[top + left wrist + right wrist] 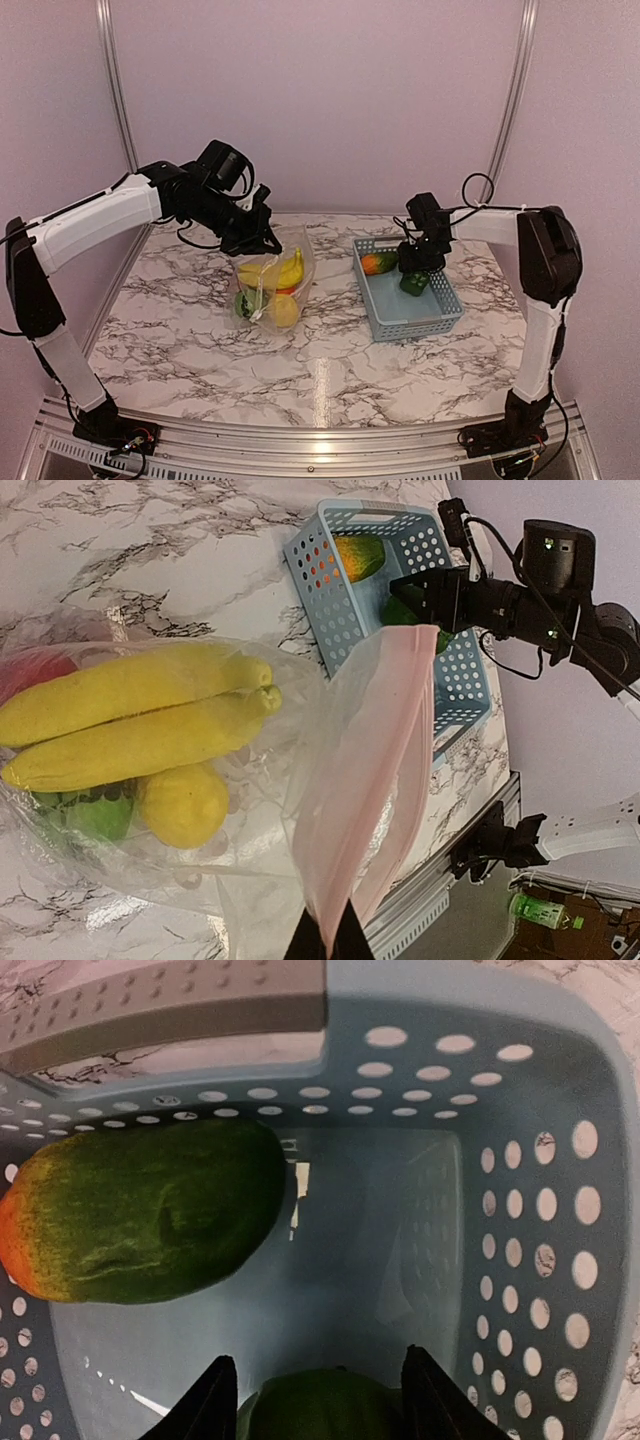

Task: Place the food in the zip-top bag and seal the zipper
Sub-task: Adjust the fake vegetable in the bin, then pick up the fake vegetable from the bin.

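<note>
The left gripper [328, 942] pinches the zip-top bag [372, 770] by its pink mouth edge, holding it up over the bananas [140, 715] and lemon [182, 805] inside. In the blue basket [420, 318], the right gripper [318, 1392] appears clamped on a green pepper [414, 283]. Loading is mid-way; next, open the right gripper.

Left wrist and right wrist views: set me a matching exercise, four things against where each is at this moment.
Things:
1. bananas
2. green pepper
3. orange-green fruit
4. pink mouth edge

Places:
A. lying free in the basket
B. pinched by the left fingers
C. inside the zip-top bag
D. between the right fingers

Pairs: 1-C, 2-D, 3-A, 4-B
</note>
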{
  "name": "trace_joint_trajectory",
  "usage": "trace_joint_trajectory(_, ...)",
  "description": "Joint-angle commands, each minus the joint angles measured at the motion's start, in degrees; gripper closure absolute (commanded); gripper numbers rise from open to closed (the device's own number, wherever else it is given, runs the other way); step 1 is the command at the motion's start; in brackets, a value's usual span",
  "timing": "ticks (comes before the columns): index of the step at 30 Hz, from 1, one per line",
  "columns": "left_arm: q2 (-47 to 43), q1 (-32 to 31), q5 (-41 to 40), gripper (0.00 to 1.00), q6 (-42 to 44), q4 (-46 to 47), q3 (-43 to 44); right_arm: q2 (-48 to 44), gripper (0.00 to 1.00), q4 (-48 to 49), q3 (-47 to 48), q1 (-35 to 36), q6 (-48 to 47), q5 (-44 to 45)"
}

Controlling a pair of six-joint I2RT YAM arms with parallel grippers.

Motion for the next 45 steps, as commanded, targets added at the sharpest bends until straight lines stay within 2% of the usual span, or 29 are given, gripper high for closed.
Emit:
trace_joint_trajectory(1, -1.6, -0.5, -0.8, 1.00, -0.8, -1.2, -0.9, -5.1, 0.47, 0.2, -4.2, 5.1, -1.3, -3.3)
trace_joint_trajectory(6, -1.1, -0.8, -0.6, 1.00, -0.8, -0.8, -0.9, -9.9, 0.47, -1.6, -7.4, 11.1, -2.5, -1.1)
trace_joint_trajectory(13, 0.2, -1.3, 0.2, 1.00, -1.0, -0.3, -0.3, -15.7, 0.36, -5.7, -6.8, 11.2, -1.5, -1.1)
trace_joint_trajectory(18, 0.7, -1.4, 0.1, 1.00, -0.9, -0.1, 0.2, -18.7, 0.33, -8.8, -7.5, 11.2, -0.6, -2.3)
trace_joint_trajectory(23, 0.7, -1.4, 0.0, 1.00, -0.4, -0.2, 0.1, -21.7, 0.27, -11.6, -9.0, 11.3, -4.7, -6.2)
trace_joint_trajectory(25, 0.9, -1.4, 0.0, 1.00, -0.2, -0.1, 0.1, -22.8, 0.22, -12.7, -9.9, 11.2, -7.3, -6.7)
trace_joint_trajectory(28, 1.3, -1.4, 0.1, 1.00, -0.1, -0.1, 0.3, -24.4, 0.04, -13.3, -11.9, 11.2, -10.6, -6.1)
trace_joint_trajectory(29, 1.5, -1.4, 0.1, 1.00, -0.1, -0.1, 0.4, -24.2, 0.02, -13.7, -12.1, 11.2, -11.6, -6.0)
trace_joint_trajectory(37, 2.7, -1.4, 0.8, 1.00, 0.2, -0.1, 1.7, -20.3, 0.03, -16.9, -13.2, 11.0, -12.9, -5.2)
trace_joint_trajectory(45, 2.5, -1.4, 1.0, 1.00, 1.0, -0.2, 1.4, -16.9, 0.05, -17.7, -14.0, 10.6, -13.4, -9.8)
